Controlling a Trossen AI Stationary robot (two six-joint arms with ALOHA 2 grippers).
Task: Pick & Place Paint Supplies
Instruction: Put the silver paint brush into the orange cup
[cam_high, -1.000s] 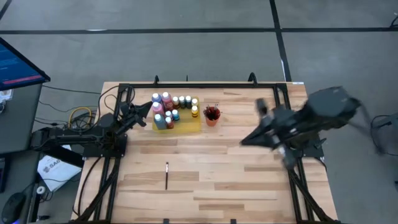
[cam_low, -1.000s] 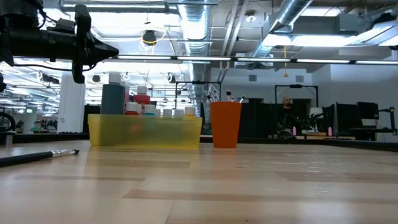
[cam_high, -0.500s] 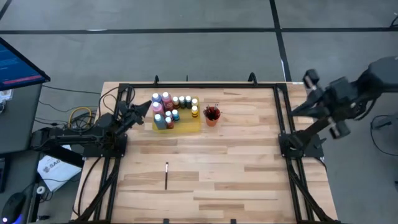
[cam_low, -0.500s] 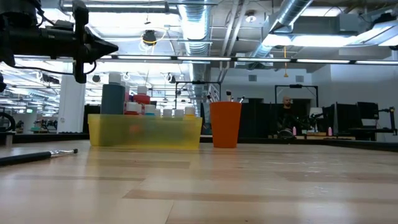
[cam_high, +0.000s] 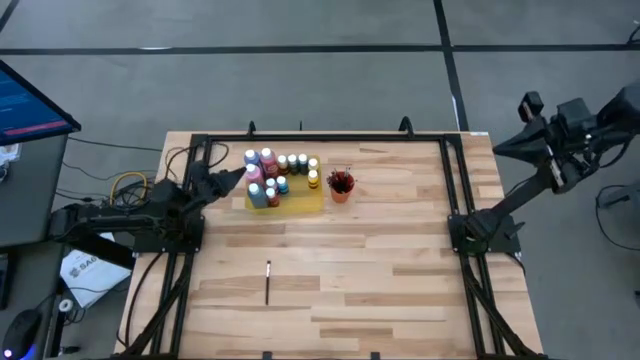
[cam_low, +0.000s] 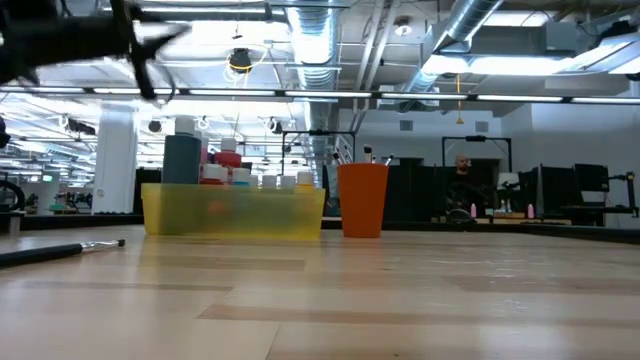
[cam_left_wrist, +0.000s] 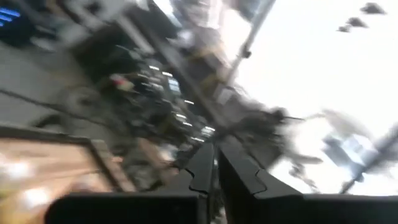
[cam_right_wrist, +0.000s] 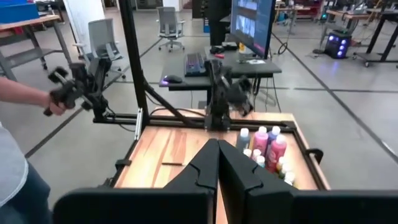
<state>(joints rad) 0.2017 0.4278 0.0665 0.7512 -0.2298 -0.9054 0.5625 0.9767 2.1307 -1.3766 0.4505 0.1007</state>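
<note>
Right gripper (cam_high: 527, 103) swung off past the table edge, fingers pressed shut, left gripper (cam_high: 240, 174) clenched empty beside capped plastic bottles (cam_high: 270, 172), thin brush (cam_high: 268, 281) on pale planks

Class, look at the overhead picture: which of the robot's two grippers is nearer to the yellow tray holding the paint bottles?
Left. The left gripper sits just beside the yellow tray. The right gripper is far off, beyond the table's edge.

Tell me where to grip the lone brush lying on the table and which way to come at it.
Take the brush around the middle of its dark handle, coming straight down from above with the fingers spanning its width. It lies flat and alone on the bare table, its thin shaft running front to back, so nothing crowds either side.
</note>
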